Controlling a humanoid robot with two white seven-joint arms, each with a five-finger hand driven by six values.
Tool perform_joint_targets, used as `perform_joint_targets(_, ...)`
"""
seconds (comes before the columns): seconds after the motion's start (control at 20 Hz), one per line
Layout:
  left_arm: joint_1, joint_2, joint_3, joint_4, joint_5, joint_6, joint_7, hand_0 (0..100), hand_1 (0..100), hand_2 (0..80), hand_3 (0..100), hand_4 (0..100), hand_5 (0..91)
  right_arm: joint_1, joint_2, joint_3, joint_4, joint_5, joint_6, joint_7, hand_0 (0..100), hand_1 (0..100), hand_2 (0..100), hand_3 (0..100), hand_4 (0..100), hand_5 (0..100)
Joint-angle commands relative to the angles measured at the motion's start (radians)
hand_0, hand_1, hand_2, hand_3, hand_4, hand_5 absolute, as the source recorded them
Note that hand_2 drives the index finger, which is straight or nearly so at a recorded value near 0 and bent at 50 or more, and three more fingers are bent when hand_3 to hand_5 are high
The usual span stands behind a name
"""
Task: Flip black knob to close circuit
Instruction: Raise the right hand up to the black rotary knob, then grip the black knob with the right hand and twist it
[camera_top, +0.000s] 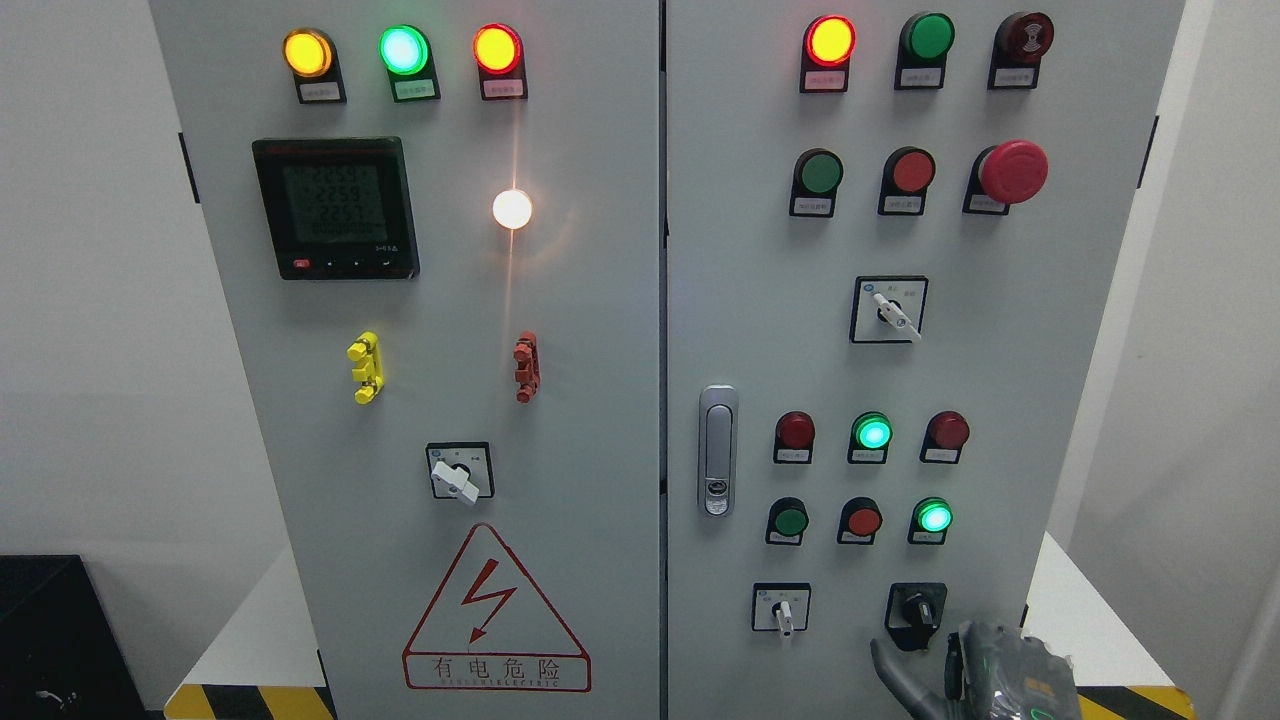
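Note:
The black knob (917, 608) sits on its black square plate at the lower right of the grey cabinet's right door (1050, 400). Its handle points roughly upward with a slight tilt. My right hand (922, 648) comes up from the bottom edge just below the knob. A grey finger (892, 675) curves up on the left and other fingers (962, 655) rise on the right. The fingers are spread, hold nothing, and reach the plate's lower edge. My left hand is out of the picture.
A white selector switch (783, 612) is left of the black knob. Green lamps (934, 517) and red buttons (862, 520) sit above it. The door latch (717, 450) is near the centre seam. A red mushroom stop button (1012, 172) protrudes at the upper right.

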Motion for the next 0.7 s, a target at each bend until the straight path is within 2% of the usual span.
perform_joint_targets(0.0,0.021,0.001,0.000,-0.023,0.000,0.000,0.000,12,56,0.0,0,0,0.0,-0.010,-0.003,-0.037,0.020,0.017,-0.001,0.001,0,0,90,100,91,95)
perform_joint_targets(0.65,0.021,0.000,0.000,-0.023,0.000,0.000,0.000,12,56,0.0,0,0,0.0,-0.029,-0.005,-0.063,0.062,0.020,-0.004,-0.002,0,0,89,100,91,95)
